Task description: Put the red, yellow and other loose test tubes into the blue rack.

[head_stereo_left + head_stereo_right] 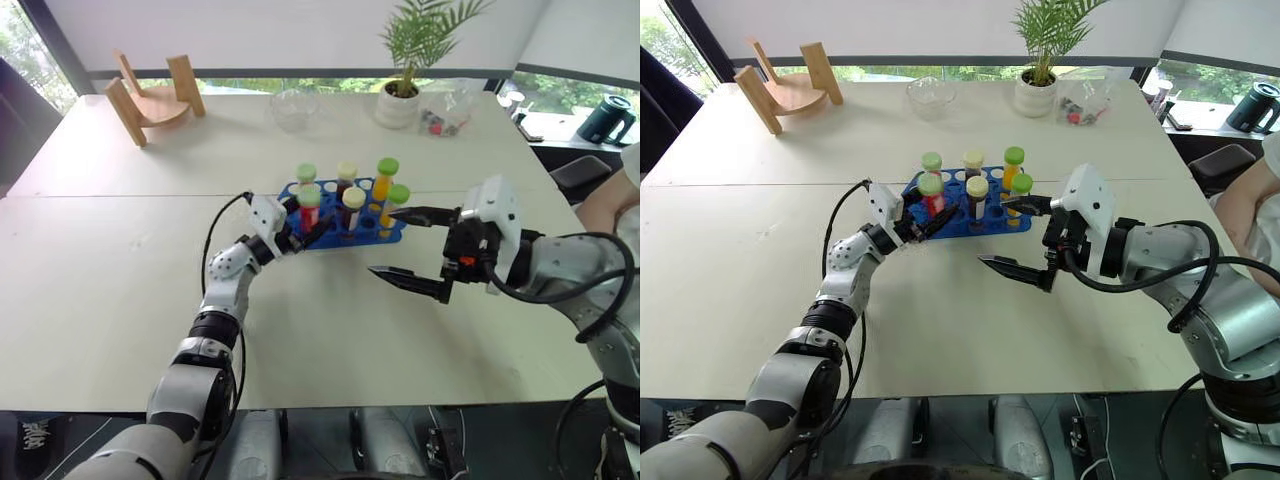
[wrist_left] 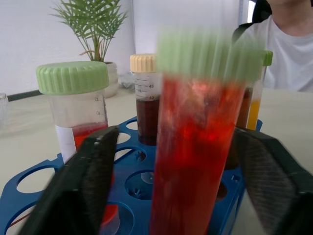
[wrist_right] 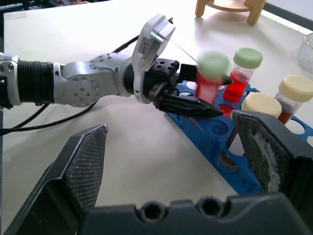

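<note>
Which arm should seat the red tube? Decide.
Left. Its open claw already straddles the red tube at the rack; the right claw hangs open beside the rack, off the tube.

Bright daylight enters through the windows along the top of the frame. The green-capped tube of red liquid [image 2: 200, 147] is motion-blurred.

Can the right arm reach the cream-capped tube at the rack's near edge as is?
Probably not: the right end effector is open, but the green-capped yellow tube stands between it and the cream-capped tube.

Left claw [image 1: 308, 232] fingers spread, arm extended, right claw [image 1: 408, 248] agape, raised.
</note>
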